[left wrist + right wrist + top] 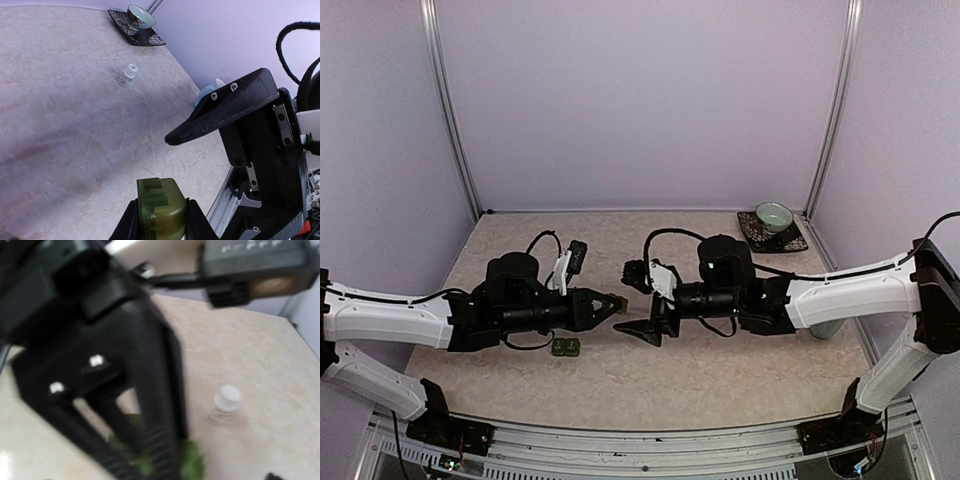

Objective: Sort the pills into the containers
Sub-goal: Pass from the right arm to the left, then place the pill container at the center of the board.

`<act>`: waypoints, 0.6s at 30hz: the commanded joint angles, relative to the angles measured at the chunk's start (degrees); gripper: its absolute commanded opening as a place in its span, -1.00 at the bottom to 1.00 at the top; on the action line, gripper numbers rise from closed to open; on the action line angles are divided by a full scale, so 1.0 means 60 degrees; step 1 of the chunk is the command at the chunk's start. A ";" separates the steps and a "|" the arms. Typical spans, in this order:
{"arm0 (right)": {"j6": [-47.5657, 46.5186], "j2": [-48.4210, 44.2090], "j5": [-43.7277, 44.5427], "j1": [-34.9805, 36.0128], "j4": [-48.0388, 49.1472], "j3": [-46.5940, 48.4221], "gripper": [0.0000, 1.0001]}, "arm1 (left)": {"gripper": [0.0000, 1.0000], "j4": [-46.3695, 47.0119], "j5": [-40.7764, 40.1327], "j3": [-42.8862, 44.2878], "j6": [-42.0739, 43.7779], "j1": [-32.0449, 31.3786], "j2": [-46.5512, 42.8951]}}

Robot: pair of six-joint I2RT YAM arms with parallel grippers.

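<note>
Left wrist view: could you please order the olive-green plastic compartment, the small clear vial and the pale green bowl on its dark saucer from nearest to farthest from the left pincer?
1. Olive-green plastic compartment: clamped in the left pincer.
2. Small clear vial: on the table, farther out.
3. Pale green bowl on dark saucer: far corner.

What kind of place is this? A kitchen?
Probably not: it looks like a robot test booth. Plain lilac walls in a metal frame surround one table, with a left arm and right arm bolted at its edge.
</note>
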 commanded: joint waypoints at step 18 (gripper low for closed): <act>1.0117 -0.1161 -0.3643 -0.1882 -0.0958 0.0714 1.00 | -0.80 -0.0143 -0.9431 -0.0242 0.6413 -0.3608 -0.0259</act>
